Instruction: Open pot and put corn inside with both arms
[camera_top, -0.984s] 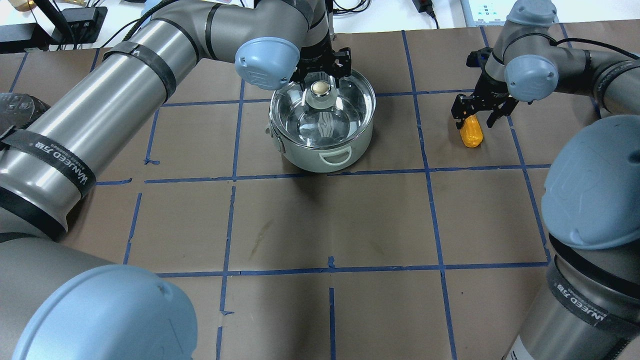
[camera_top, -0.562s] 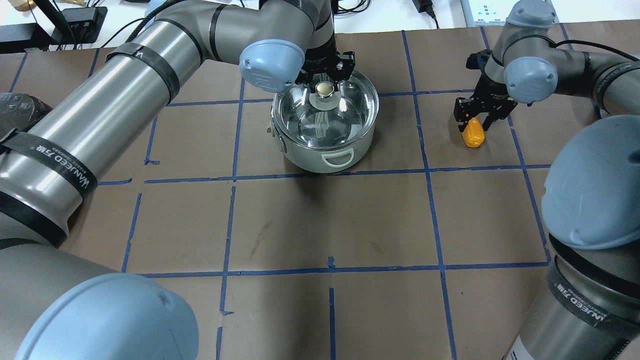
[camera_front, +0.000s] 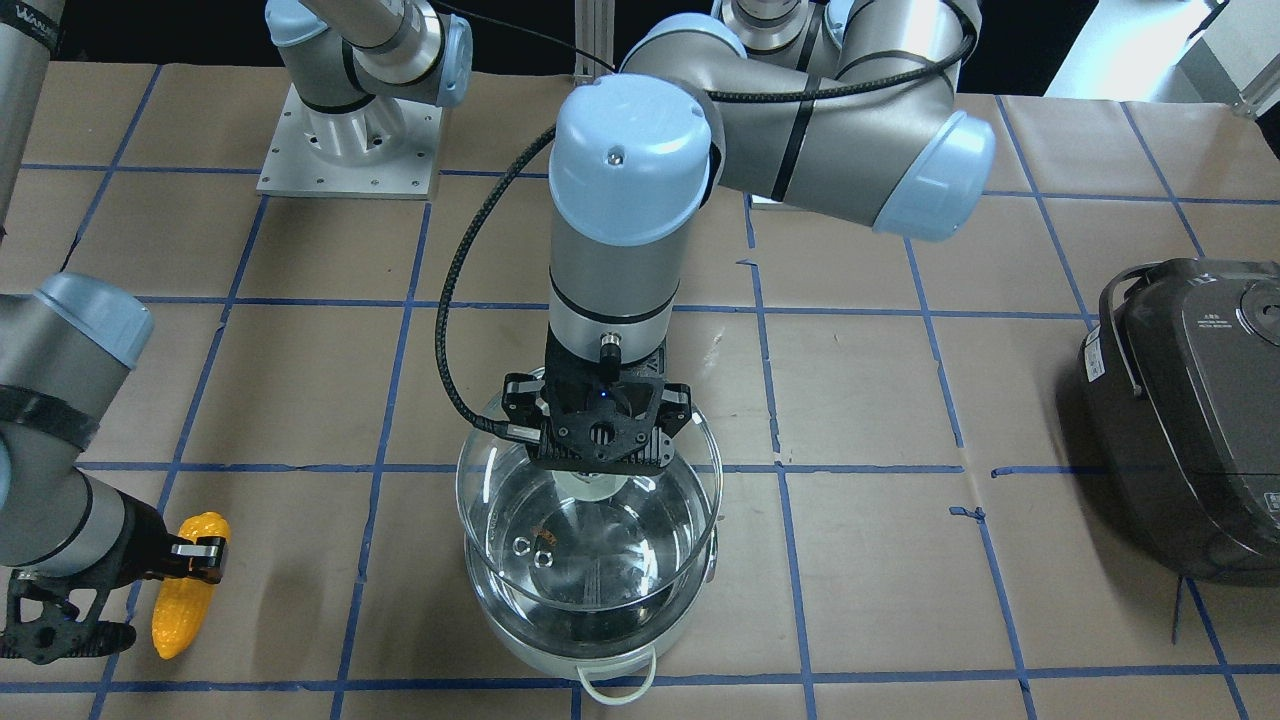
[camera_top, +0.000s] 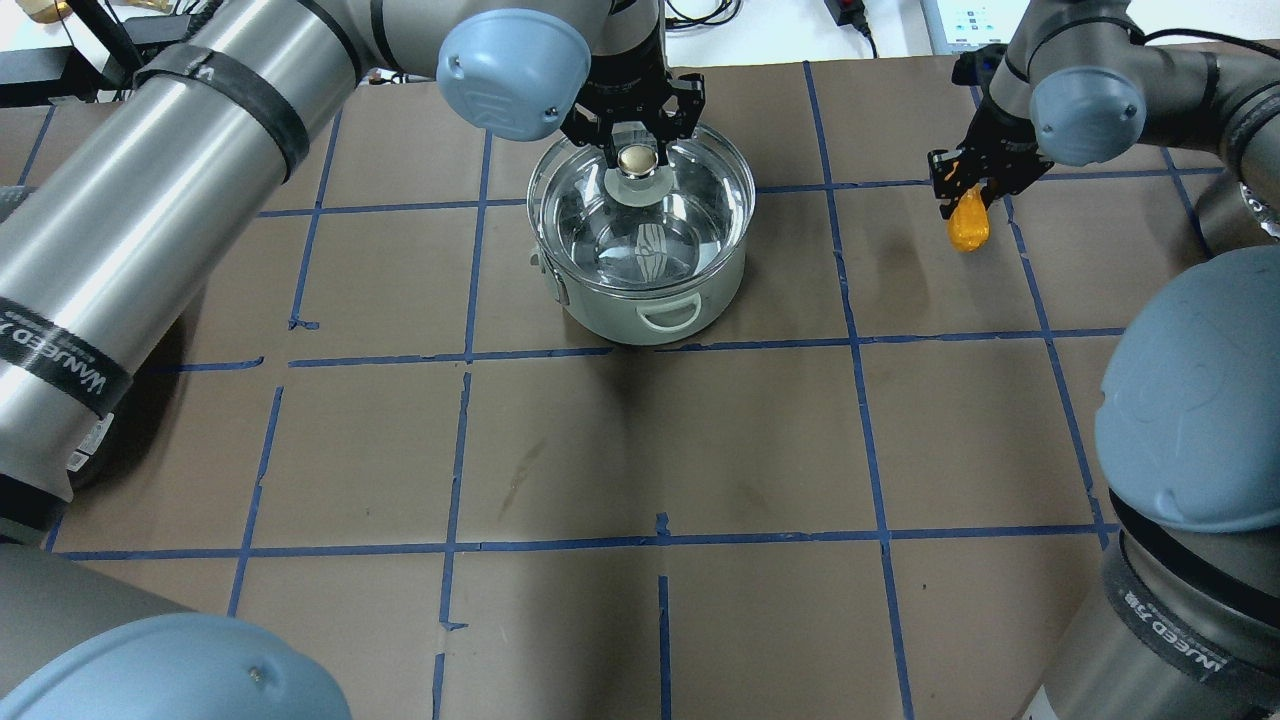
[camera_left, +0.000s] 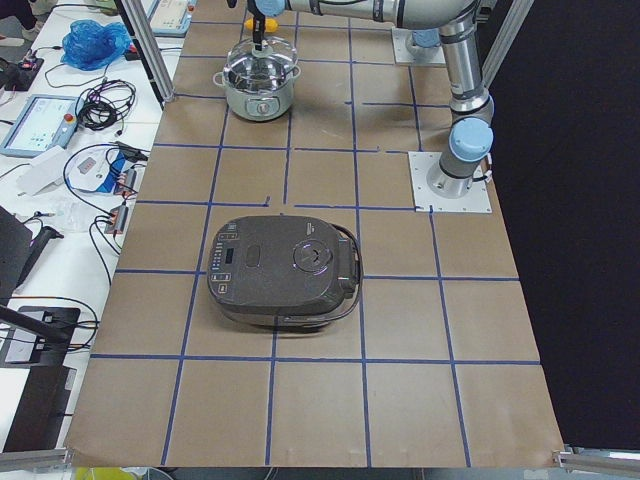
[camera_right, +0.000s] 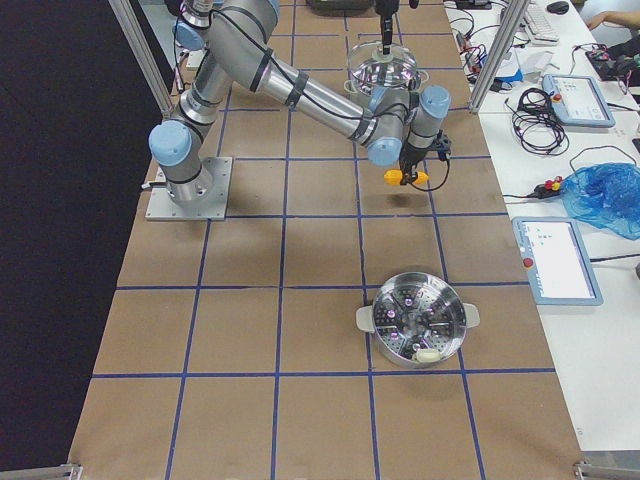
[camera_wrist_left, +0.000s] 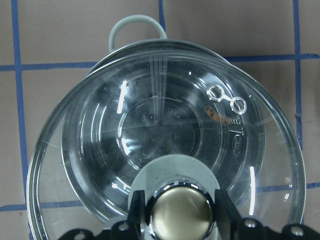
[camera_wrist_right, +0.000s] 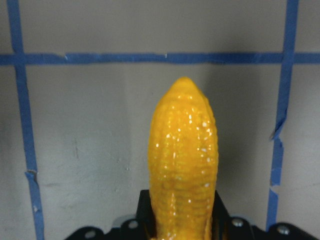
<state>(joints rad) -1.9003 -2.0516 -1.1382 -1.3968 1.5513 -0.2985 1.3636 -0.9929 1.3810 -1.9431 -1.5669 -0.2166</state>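
Round shiny stainless-steel pot (camera_top: 610, 312) with two pale loop handles sits at the far middle of the brown paper tabletop (camera_top: 650, 450), which is marked off by a blue tape grid. We see its clear glass lid (camera_top: 705, 205) off the rim. It hangs just above the pot and a bit off-centre over it, and the exterior left view shows a gap between lid and pot.

The silver left arm (camera_top: 150, 200) comes in from the left. The left fingers (camera_top: 612, 152) are closed onto the lid's round metal knob (camera_wrist_left: 181, 212), one finger touching each side, and they carry the lid.

The small yellow-orange toy corn cob (camera_top: 968, 228) is to the right of the pot and well apart from it. The right fingers (camera_top: 953, 188) are narrowed onto its thick end and have it gripped. The silver right arm (camera_top: 1150, 80) reaches in from the right. The cob sticks out past the fingertips, pointed end away from the wrist. In the exterior right view its shadow lies apart below it, so we read it as held clear of the tabletop.

A dark grey rice cooker (camera_front: 1190, 420) with its lid down sits toward the left end of the tabletop, well apart from the pot. A second steel pot with a perforated steamer insert (camera_right: 418, 330) sits toward the right end, well apart from the corn.
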